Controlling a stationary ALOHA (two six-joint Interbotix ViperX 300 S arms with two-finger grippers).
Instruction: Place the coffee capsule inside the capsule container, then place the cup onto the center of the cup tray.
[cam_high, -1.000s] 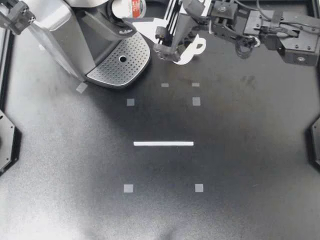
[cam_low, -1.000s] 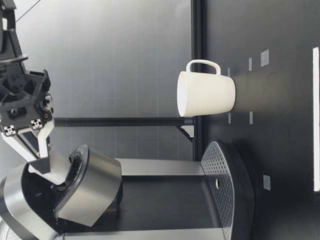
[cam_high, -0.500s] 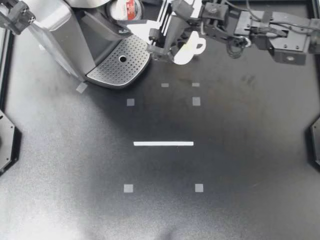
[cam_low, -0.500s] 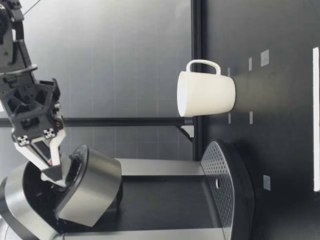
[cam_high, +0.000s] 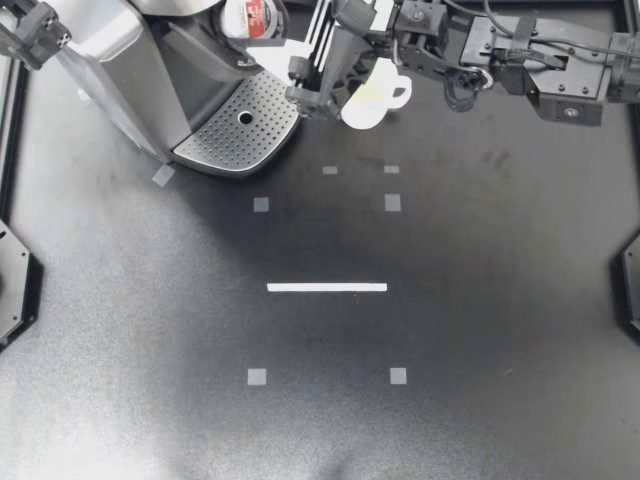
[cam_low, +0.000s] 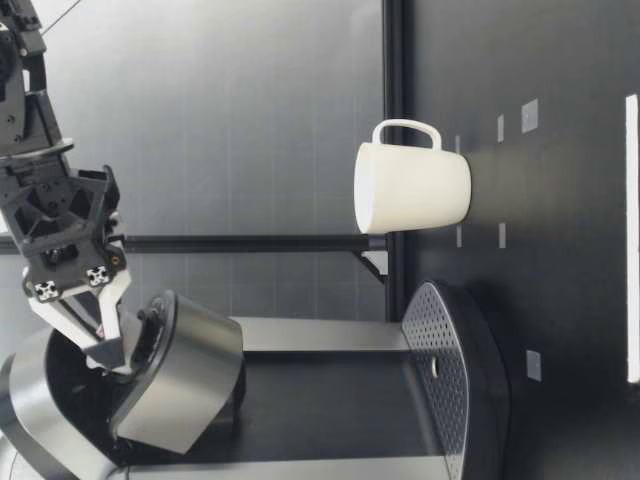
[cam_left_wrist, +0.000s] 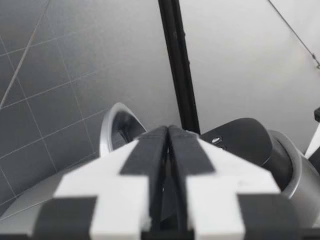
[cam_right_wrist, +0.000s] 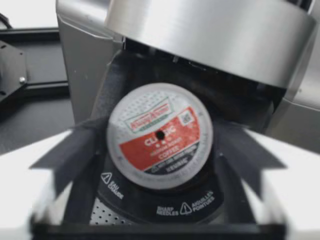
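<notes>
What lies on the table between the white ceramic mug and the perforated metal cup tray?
Only bare black table with small tape marks, shown in the low view; my right gripper hangs high above it.

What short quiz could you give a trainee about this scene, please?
1. Open: on what does the cup stand?
2. Choice: the capsule sits in A the machine, B the cup, C the tray.
3. True or false: the left tool is shut.
Key: 1 the table; 2 A; 3 true.
</notes>
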